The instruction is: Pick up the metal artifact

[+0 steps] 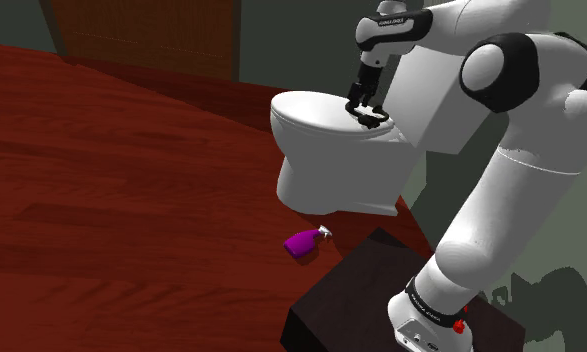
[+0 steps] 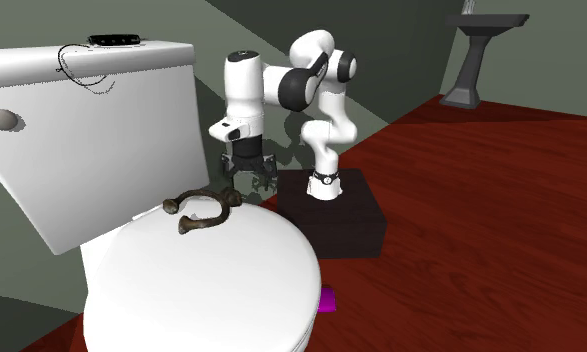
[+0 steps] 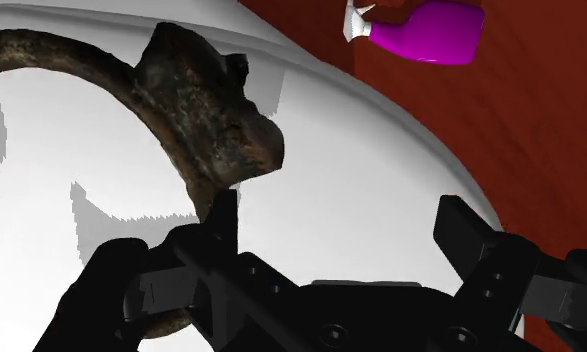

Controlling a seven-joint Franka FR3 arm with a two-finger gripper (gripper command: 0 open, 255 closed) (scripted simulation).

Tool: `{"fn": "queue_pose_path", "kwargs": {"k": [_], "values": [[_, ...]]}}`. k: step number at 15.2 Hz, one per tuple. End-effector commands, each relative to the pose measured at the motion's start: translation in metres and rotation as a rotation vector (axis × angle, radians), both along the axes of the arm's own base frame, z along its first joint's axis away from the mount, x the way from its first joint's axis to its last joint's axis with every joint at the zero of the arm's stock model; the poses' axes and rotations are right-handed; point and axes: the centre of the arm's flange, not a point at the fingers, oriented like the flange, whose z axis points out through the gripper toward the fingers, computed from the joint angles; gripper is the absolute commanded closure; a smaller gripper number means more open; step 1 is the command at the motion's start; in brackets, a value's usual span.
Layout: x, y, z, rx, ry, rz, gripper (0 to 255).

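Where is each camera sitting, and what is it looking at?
Shoulder view: beside the stand, looking down over the toilet and floor; the arm and gripper show.
Second exterior view: by the toilet, facing the arm across the dark artifact; arm and stand show.
Wrist view: on the gripper, looking down at the artifact; two open black fingers show.
Shoulder and wrist views share the purple bottle.
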Motion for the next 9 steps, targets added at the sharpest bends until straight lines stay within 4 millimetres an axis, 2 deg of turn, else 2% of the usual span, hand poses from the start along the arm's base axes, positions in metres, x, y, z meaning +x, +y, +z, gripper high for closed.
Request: {"fn": "queue_pose_path", "kwargs": {"k": [1,5,9], "values": [[0.015,-0.02,-0.005,-0.003,-0.002,0.004,0],[0.045,-0.062,-0.011,-0.007,-0.005,0.008,0],[0.046,-0.063,-0.027,-0.007,-0.005,0.008,0]]}}
